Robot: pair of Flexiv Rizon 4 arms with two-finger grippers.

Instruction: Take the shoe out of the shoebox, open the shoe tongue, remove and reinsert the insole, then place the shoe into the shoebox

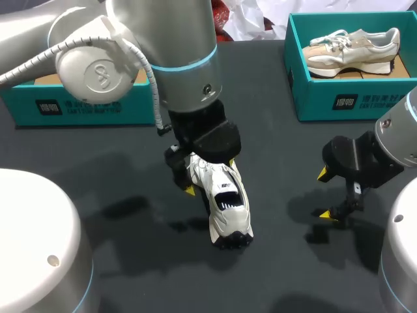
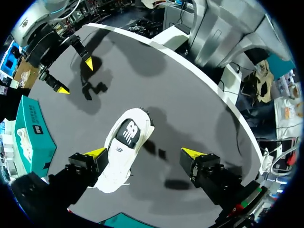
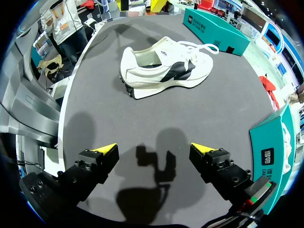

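Observation:
A white and black shoe stands upright on the dark table, near the middle. My left gripper hangs right over it and is open. The shoe is below its fingers, touching neither. In the head view both yellow fingertips of that gripper show beside the shoe. To the right, my right gripper is low over the bare table, open and holding nothing. From its wrist view the shoe lies ahead.
A teal shoebox at the back right holds a beige shoe. A second teal shoebox stands at the back left, partly hidden by my left arm. White rounded arm bases fill the near corners.

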